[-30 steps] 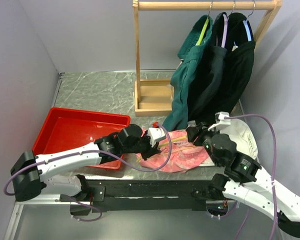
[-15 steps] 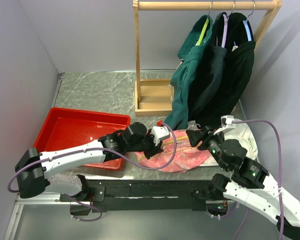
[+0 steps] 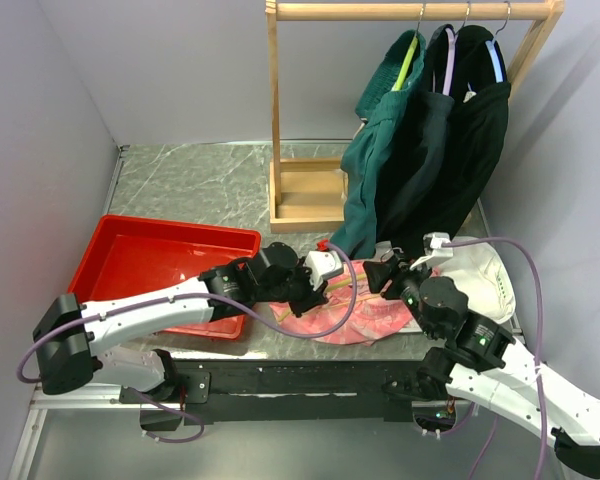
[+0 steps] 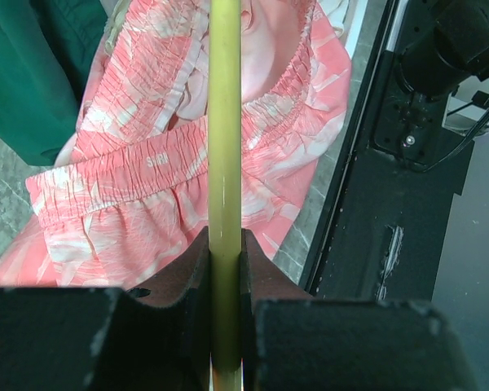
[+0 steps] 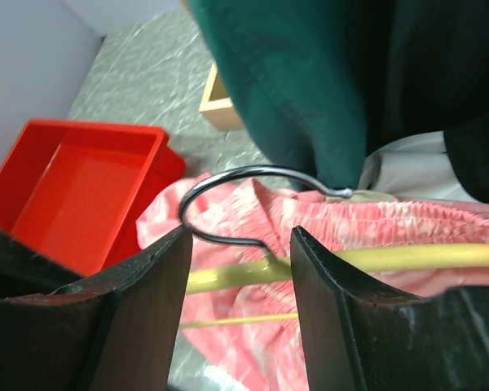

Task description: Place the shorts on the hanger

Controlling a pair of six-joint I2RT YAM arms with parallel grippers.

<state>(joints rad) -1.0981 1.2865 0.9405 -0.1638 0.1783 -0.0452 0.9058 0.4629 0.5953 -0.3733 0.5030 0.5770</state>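
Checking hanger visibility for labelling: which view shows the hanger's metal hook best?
Right wrist: the metal hook curves plainly between the right gripper's open fingers, above the shorts. Left wrist shows only the yellow bar clamped by the left gripper. From the top, I cannot make it out.

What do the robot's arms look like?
The left arm and right arm are long white tubes joined by chunky black round joints. A thin purple cable loops along each one. Tiny green lights glow on the right arm, and each arm ends in two flat black fingers.
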